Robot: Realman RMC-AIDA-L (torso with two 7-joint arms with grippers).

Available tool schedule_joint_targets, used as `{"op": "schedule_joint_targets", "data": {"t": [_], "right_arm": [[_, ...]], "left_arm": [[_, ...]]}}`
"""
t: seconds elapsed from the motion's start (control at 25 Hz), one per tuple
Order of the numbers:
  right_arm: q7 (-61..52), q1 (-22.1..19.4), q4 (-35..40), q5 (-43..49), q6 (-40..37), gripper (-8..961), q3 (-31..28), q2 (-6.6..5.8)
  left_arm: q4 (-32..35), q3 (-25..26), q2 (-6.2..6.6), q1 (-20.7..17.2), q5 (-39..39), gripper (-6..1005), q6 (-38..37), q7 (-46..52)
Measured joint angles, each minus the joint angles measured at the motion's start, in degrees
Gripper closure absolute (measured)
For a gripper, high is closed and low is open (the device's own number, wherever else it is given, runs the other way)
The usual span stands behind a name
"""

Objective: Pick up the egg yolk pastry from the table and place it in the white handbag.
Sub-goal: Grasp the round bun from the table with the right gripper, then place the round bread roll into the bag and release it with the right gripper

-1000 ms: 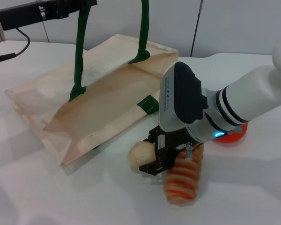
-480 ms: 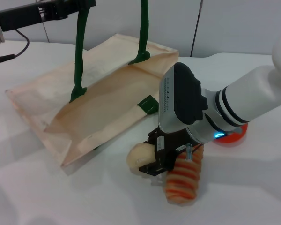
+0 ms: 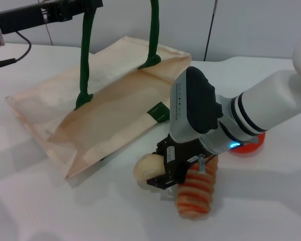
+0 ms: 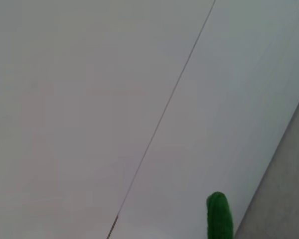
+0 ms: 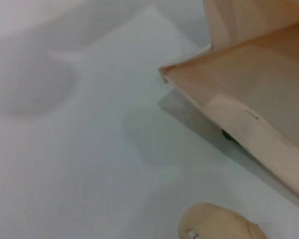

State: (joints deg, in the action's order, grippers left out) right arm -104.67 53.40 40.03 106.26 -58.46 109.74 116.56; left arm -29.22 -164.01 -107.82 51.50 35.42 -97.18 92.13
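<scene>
Head view shows the egg yolk pastry, a small round pale tan ball, resting on the white desk just in front of the open mouth of the white handbag. The right gripper is down at the pastry's side, its black jaws clamped on the pastry, with the pale ball sticking out toward the handbag. The grey and white wrist of the right arm rises from the gripper and leads away from the handbag.

Touching or just beside the gripper, on the side away from the handbag, lies an orange-striped ridged bread roll on the desk. Beyond the arm, farther from the handbag, part of a red-orange round object peeks out from under the wrist; most of it is hidden.

The handbag is a large cream cloth tote lying on the desk with its mouth gaping toward the pastry. Its dark green handles are pulled straight up, one loop held by the left gripper high above the handbag. That gripper's jaws are nearly closed, clamped on the handle.

The right wrist view shows the pastry's top edge near the handbag's folded cream corner. The left wrist view shows only a pale wall and a green handle tip.
</scene>
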Motion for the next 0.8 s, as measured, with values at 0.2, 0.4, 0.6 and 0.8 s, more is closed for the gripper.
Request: {"op": "schedule_joint_targets", "data": {"t": [0.2, 0.4, 0.6, 0.8], "right_arm": [[-0.06, -0.94, 2.52, 0.00, -0.86, 350, -0.57, -0.14], [0.00, -1.63, 5.13, 0.02, -3.00, 352, -4.08, -0.47], [0.27, -1.63, 7.18, 0.22, -3.19, 354, -6.72, -0.46], [0.36, -0.26, 7.43, 0.01, 1.22, 357, -7.05, -0.23]], "left_arm": [[-0.11, 0.00, 0.02, -0.03, 0.00, 866, -0.17, 0.26], [-0.29, 0.00, 0.10, -0.17, 0.00, 866, -0.73, 0.66], [-0.31, 0.00, 0.31, -0.17, 1.00, 866, -2.54, 0.72], [-0.31, 0.00, 0.34, 0.38, 1.86, 867, -3.96, 1.31]]}}
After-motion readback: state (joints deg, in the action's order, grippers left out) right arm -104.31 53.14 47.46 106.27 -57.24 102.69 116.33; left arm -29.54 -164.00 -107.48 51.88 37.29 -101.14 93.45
